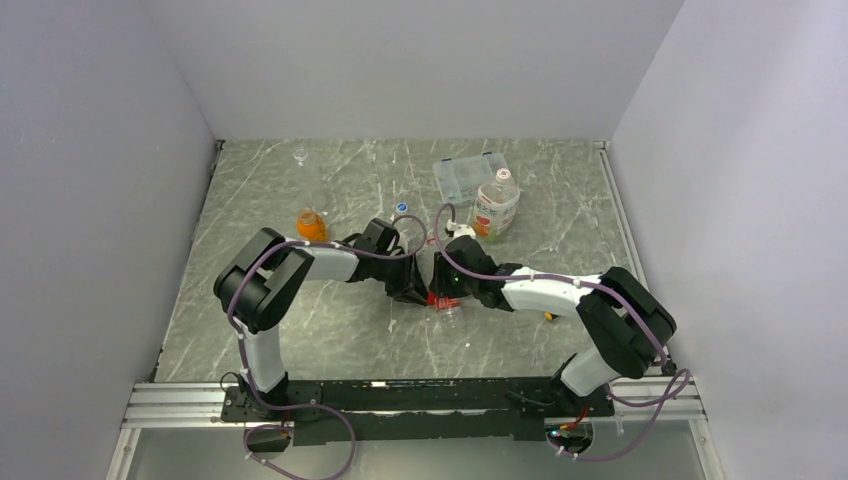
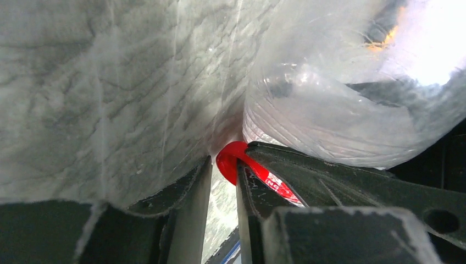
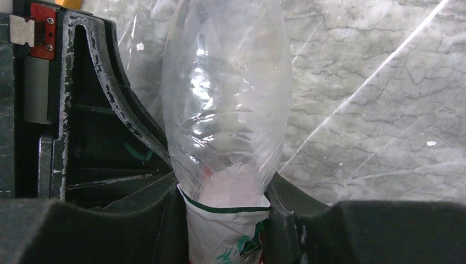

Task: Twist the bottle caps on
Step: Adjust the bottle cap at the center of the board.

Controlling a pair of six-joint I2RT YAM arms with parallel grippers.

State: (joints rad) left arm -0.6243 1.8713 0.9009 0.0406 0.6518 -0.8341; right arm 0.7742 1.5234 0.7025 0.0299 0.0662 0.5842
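Across the grey marbled worktop the two arms reach inward and meet near its middle. At the far side lies a flat clear compartment box. Just in front of it stands the white-labelled bottle.

Between the arms is an empty clear bottle. The right claw is closed tight on it at the labelled part, a finger pressing in on each side, and the crumpled body sticks out beyond the fingers above the worktop. The left claw meets the other end. Its fingers stand only a narrow slit apart with the red cap right at their tips, against the bottle's shoulder. Whether they actually pinch the cap I cannot tell.

The squat bottle with orange liquid stands left of centre, near the left arm's elbow, and the tiny vial stands well behind it by the back wall.

The blue cap is on a clear bottle standing beyond the left claw. A whitish cap sits just left of the white-labelled bottle. The orange cap lies beside the right forearm.
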